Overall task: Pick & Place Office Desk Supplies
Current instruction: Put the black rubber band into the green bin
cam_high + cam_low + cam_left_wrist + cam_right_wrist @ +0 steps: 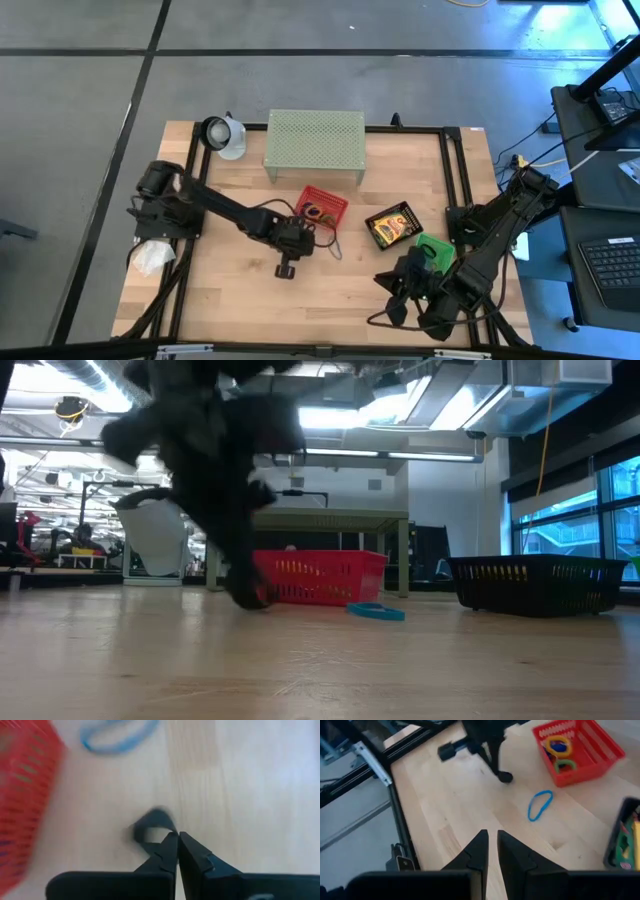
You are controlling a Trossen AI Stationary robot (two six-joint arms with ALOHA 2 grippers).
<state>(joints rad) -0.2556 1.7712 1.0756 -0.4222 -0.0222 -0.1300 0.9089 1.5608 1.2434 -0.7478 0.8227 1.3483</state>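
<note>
Wooden table: red basket beside blue loop

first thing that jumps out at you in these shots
The red basket at mid-table stands out, holding coloured loops, with the left tool beside it shut on a small dark loop at the wood. A blue loop lies loose on the table near the basket. Toward the right sit a black basket of yellow-and-green boxes and the waiting right tool.
</note>
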